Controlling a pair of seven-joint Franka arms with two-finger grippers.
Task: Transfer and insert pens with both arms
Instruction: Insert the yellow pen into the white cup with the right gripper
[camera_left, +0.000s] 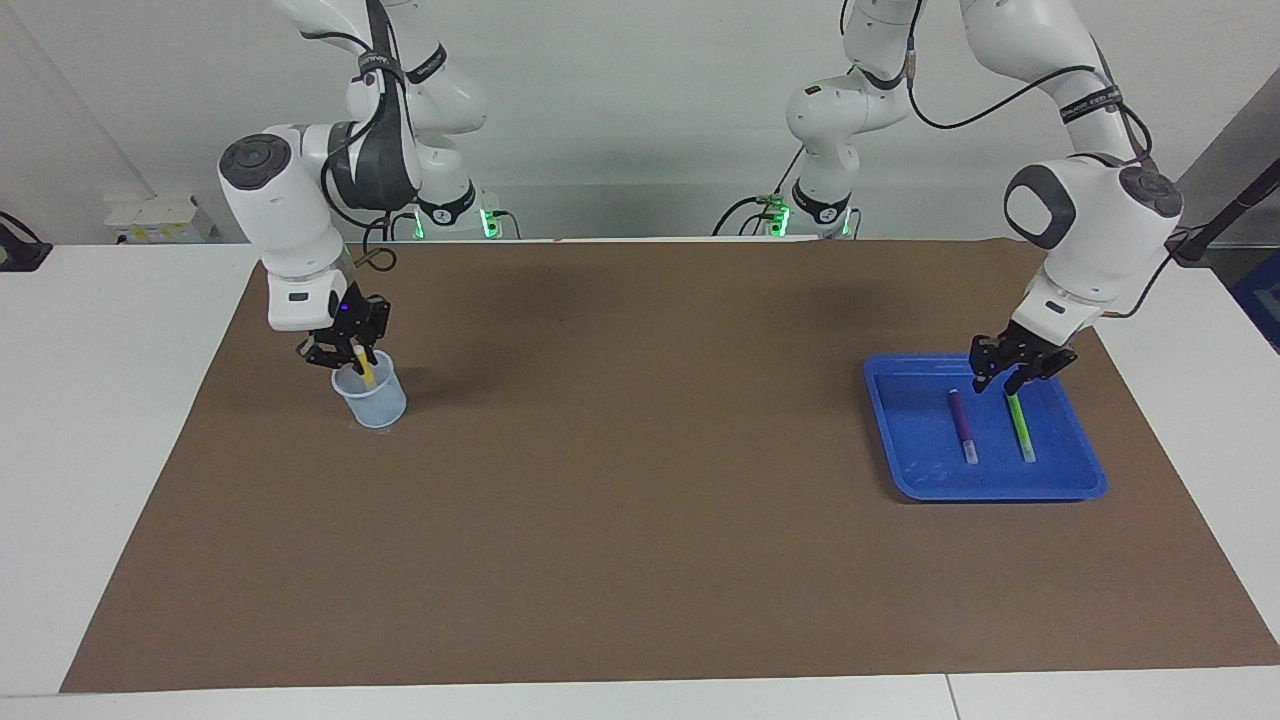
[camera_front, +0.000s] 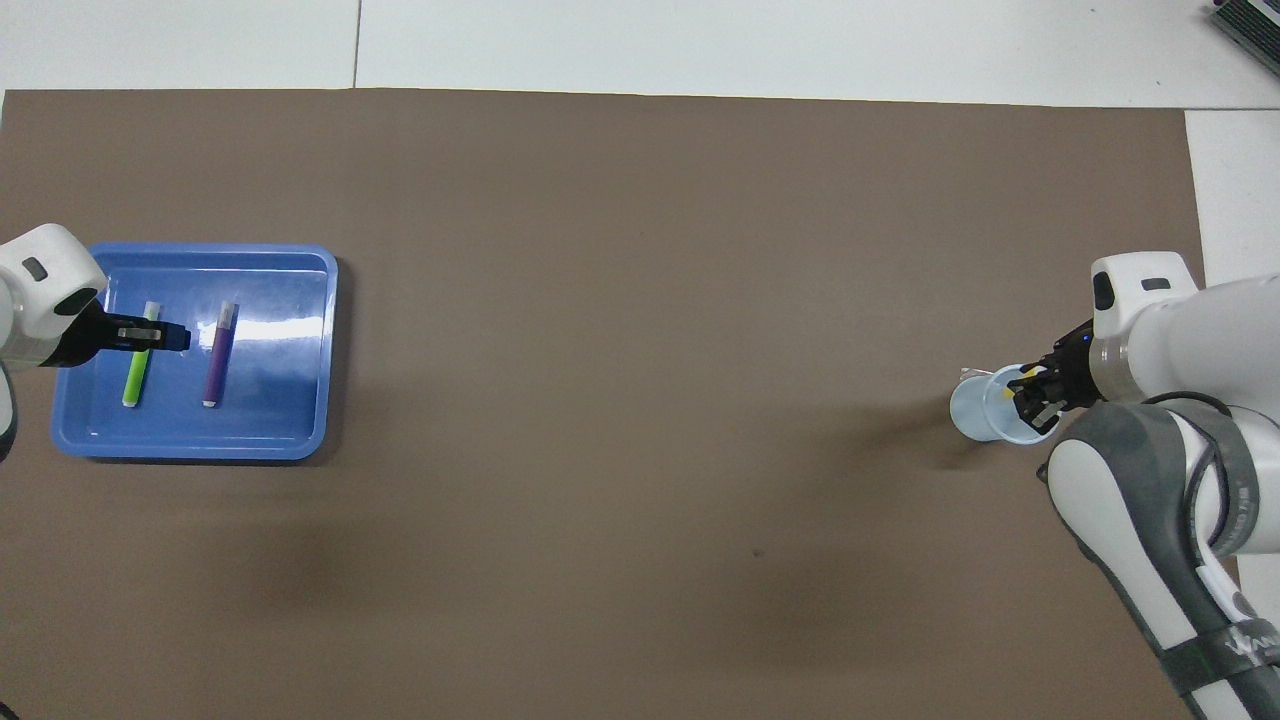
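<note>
The yellow pen (camera_left: 366, 372) stands tilted with its lower end inside a pale blue cup (camera_left: 374, 404) at the right arm's end of the table. My right gripper (camera_left: 346, 354) is just above the cup's rim, shut on the pen's top; in the overhead view the gripper (camera_front: 1036, 393) covers part of the cup's mouth (camera_front: 972, 410). The purple pen (camera_left: 962, 426) and the green pen (camera_left: 1021, 427) lie side by side in a blue tray (camera_left: 1000, 490) at the left arm's end. My left gripper (camera_left: 998, 380) is open, low over the green pen's middle.
A brown mat (camera_left: 640, 480) covers most of the white table. The tray (camera_front: 300, 300) holds only the two pens (camera_front: 135, 375) (camera_front: 217, 355).
</note>
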